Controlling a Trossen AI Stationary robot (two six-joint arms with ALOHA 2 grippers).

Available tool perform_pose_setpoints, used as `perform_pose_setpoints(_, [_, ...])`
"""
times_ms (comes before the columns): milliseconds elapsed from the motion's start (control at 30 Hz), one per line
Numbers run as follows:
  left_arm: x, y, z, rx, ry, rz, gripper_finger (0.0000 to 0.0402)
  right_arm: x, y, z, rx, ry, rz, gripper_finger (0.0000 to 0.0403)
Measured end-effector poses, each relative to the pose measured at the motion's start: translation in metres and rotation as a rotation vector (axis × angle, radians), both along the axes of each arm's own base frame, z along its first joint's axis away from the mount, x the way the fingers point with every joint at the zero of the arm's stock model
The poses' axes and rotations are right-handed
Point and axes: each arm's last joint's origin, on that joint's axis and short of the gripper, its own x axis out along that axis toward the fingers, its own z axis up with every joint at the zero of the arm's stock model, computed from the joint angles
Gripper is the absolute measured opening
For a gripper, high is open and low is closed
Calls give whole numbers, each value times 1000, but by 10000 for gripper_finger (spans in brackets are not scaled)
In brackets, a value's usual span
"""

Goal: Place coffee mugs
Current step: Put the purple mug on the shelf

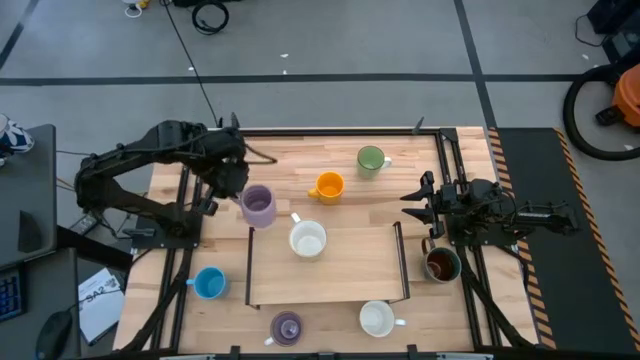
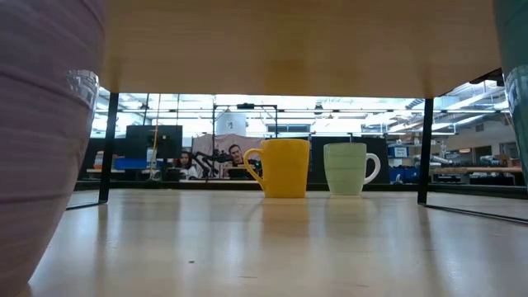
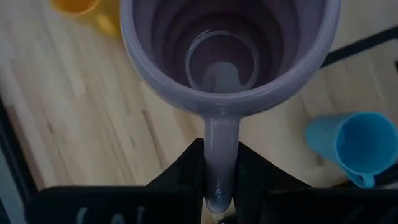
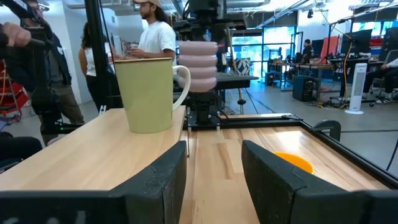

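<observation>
Here, left to right across the table:

Left gripper [image 1: 232, 172]: jaws pinched narrow on the handle of a lavender mug [image 1: 258, 205], held just off the left edge of the raised wooden platform [image 1: 330, 270]; the left wrist view shows the handle [image 3: 219, 155] squeezed between the two fingers [image 3: 186, 171], mouth facing the camera.

Blue mug [image 1: 209, 283]: stands on the table left of the platform, near the front.

Second lavender mug [image 1: 287, 327]: at the front edge, just off the platform.

White mug [image 1: 308, 240]: on the platform's back left part; another white mug [image 1: 377, 318] sits at its front right.

Orange mug [image 1: 327, 186] and green mug [image 1: 371, 160]: behind the platform, apart from one another.

Brown mug [image 1: 441, 264]: right of the platform, close under the right arm.

Right gripper [image 1: 422, 196]: waits at the right side, fingers partly open, holding nothing.

Risk, grip: the hold is on a thin handle only, so I judge the mug could swing or slip if it is moved quickly.

Risk, collision: the white mug stands near the held one; a low sweep onto the platform could knock it, or the mug's base could catch the platform's edge.

Hard to see: whether the held mug touches the table is unclear from above. The low view sits beneath the platform, with mugs cut off at both edges. The right wrist view shows the mug on the platform's back left part, the held mug and only a sliver of orange.
</observation>
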Motion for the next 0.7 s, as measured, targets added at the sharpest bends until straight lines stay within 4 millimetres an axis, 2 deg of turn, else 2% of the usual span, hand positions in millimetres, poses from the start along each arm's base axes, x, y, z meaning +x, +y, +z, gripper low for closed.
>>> perform_pose_setpoints(700, [15, -55, 6, 5, -142, -278, 58, 0, 0, 0, 0, 0, 0, 160])
